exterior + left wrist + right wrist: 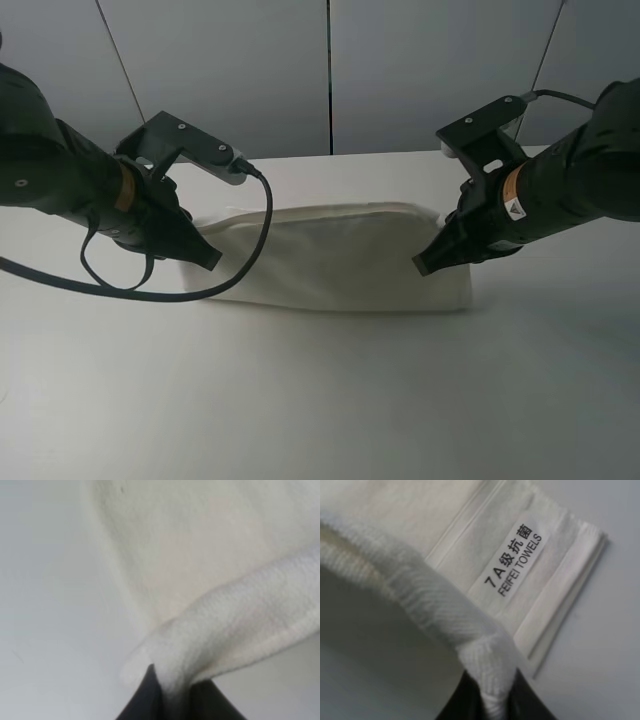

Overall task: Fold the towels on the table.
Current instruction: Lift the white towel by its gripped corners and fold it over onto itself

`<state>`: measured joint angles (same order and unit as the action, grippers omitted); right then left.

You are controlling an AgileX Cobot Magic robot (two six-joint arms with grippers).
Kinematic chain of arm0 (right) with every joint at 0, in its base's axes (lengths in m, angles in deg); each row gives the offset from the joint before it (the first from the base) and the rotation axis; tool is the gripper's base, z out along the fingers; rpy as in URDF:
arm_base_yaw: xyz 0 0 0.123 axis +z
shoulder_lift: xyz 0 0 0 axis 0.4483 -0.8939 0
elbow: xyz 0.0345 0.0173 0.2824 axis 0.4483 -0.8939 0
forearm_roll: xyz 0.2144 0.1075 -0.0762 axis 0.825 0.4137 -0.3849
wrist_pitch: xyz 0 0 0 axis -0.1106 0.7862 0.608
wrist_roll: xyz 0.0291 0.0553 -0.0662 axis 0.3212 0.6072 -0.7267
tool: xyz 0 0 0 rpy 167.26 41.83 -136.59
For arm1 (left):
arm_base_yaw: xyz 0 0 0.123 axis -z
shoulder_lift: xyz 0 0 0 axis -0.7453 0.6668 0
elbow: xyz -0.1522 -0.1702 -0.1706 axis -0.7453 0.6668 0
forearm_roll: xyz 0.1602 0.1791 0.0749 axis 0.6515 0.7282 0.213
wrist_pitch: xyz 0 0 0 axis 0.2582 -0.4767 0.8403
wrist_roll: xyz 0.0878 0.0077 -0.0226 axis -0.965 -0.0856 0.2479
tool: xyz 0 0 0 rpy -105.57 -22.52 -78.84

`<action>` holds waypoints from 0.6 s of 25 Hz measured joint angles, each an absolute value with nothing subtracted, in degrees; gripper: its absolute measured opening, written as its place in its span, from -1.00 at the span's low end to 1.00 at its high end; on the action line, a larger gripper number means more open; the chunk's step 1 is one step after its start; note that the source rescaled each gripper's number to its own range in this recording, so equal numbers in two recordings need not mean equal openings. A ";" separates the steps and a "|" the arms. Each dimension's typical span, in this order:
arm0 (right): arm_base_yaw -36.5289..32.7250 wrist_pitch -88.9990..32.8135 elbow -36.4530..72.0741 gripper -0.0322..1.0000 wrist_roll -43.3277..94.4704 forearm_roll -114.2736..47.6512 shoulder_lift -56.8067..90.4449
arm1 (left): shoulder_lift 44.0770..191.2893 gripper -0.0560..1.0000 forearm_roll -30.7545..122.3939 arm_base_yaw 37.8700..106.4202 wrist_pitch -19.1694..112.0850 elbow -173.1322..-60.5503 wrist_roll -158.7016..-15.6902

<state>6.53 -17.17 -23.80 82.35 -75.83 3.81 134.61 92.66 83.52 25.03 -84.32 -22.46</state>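
The white terry towel (340, 260) lies across the middle of the white table (320, 400), its near long edge lifted and carried over the lower layer. My left gripper (208, 257) is shut on the towel's left end; in the left wrist view its dark fingers (147, 700) pinch a thick fold of towel (230, 630). My right gripper (425, 263) is shut on the right end; in the right wrist view its fingers (465, 700) pinch the hemmed edge (435, 605). Beneath lies the border stripe with the dark-printed label (515, 560).
A black cable (240, 250) loops from my left arm over the towel's left part. Grey wall panels (330, 70) rise behind the table's far edge. Bare tabletop spreads in front of the towel.
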 joint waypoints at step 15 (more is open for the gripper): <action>6.53 -19.49 -23.80 -0.94 117.98 -108.14 -0.98 | 139.47 -0.79 121.99 83.52 27.29 -84.32 6.17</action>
<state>6.53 -19.49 -23.80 117.98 -108.14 -0.98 139.47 121.99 83.52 27.29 -84.32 6.17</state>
